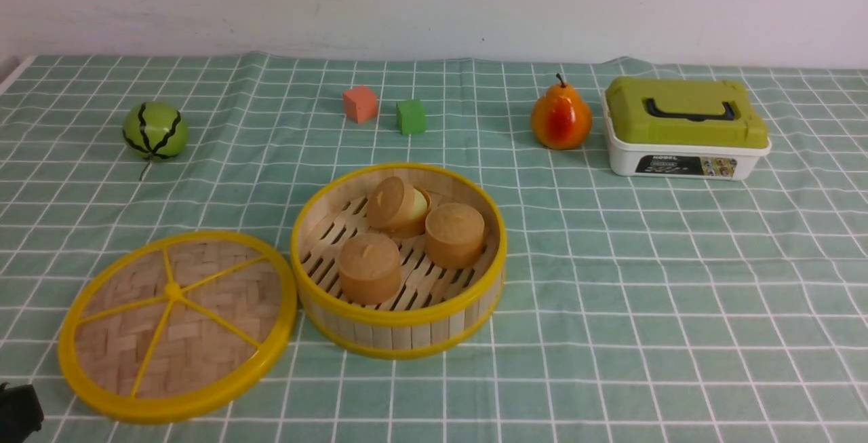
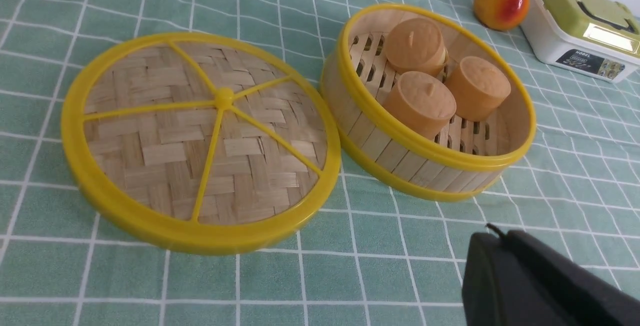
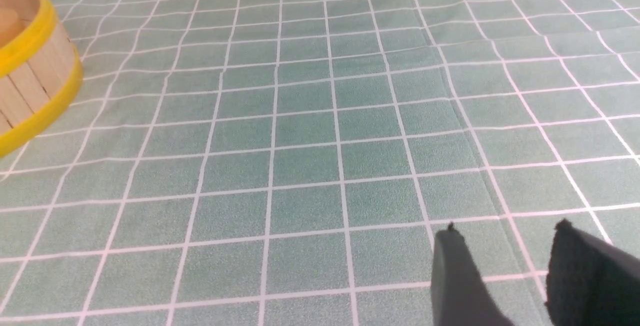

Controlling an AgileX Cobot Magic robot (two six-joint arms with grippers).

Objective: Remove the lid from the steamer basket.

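1. Now off the steamer basket [image 1: 400,324]: one lid [image 1: 178,324], lying flat on the green checked tablecloth [image 1: 644,280], near-left of the basket, rims just beside each other or touching; cannot tell which.
2. Counted on the lid: one yellow rim, five yellow spokes, one hub.
3. Standing open near the table's centre: one steamer basket, with three tan round cakes [image 1: 369,268] on its slatted floor, one of them tilted on its side.
4. Farther back, in a row: one green striped melon [image 1: 155,130] at far left, one pink cube [image 1: 360,104] and one green cube [image 1: 411,117] side by side, one orange-red pear [image 1: 560,119], one white box [image 1: 685,157] with a green lid at far right.
5. Left gripper [image 2: 492,231]: closed, empty, near side of the lid, clear of it.
6. Right gripper [image 3: 505,233]: two fingers [image 3: 452,271] standing apart, open, nothing between, above bare cloth right of the basket.
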